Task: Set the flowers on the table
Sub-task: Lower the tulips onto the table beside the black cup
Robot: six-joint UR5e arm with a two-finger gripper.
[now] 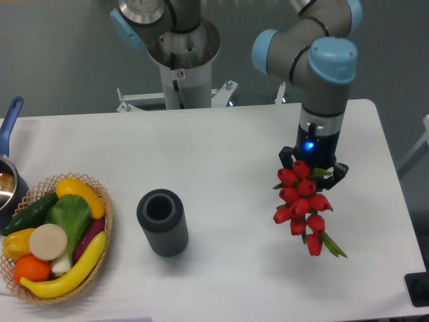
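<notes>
The flowers (302,201), a bunch of red tulips with green leaves, hang at the right of the white table (221,154). My gripper (312,169) is straight above them, pointing down, its fingers shut on the upper end of the bunch. The tulip heads hang below the gripper toward the front right. The stems are mostly hidden by the gripper and the blooms. I cannot tell whether the lowest tulips touch the tabletop.
A dark grey ribbed cylinder vase (162,222) stands near the middle front. A wicker basket of vegetables (53,238) sits at the front left. A pot with a blue handle (9,168) is at the left edge. The arm's base (181,54) is at the back.
</notes>
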